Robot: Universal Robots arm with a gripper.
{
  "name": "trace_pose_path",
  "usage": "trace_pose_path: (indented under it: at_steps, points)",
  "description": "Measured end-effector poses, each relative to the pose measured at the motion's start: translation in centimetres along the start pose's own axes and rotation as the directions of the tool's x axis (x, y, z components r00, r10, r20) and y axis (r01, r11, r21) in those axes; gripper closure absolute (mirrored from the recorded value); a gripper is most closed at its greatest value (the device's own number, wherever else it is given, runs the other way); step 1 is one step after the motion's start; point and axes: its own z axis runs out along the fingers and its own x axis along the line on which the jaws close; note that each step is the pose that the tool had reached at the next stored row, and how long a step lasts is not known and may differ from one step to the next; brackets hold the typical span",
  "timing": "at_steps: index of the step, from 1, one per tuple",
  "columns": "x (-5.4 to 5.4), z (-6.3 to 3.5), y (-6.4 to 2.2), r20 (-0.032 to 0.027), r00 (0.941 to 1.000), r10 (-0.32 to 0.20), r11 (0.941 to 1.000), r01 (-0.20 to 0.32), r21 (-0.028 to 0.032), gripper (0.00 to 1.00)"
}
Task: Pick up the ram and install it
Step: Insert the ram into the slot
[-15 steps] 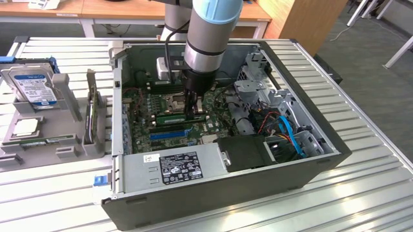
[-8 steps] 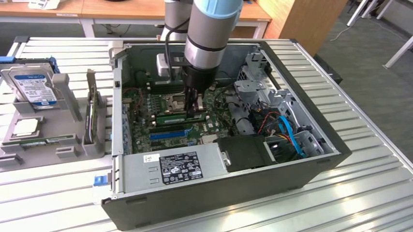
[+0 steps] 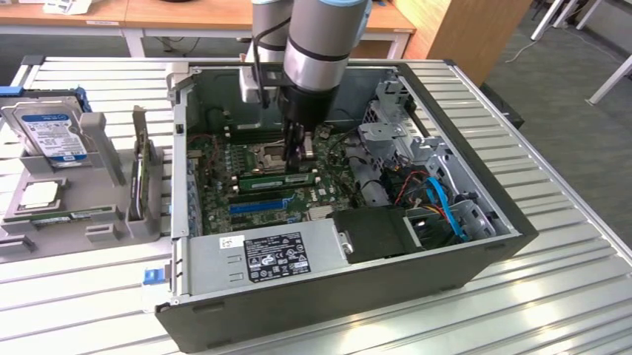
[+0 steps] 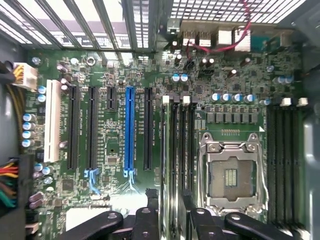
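Jaws spread wide, empty, ram [image 3: 280,180] upright on motherboard [image 3: 222,188], just below them.

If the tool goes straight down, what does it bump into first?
Probably the green memory stick standing on the circuit board, right under the open tool. How far apart they are is hard to tell.

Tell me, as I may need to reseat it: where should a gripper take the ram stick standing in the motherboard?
Probably pinch the ram stick mid-length across its flat faces, from above: it stands on edge, bottom edge seated in the motherboard.
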Motion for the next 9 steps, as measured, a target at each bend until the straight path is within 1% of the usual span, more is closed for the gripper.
trace_pose_path:
  at_steps: [9]
  points:
    - [-0.2,-2.99,0.17,0.0,1.0,0.0,1.0,0.0,0.0,0.69]
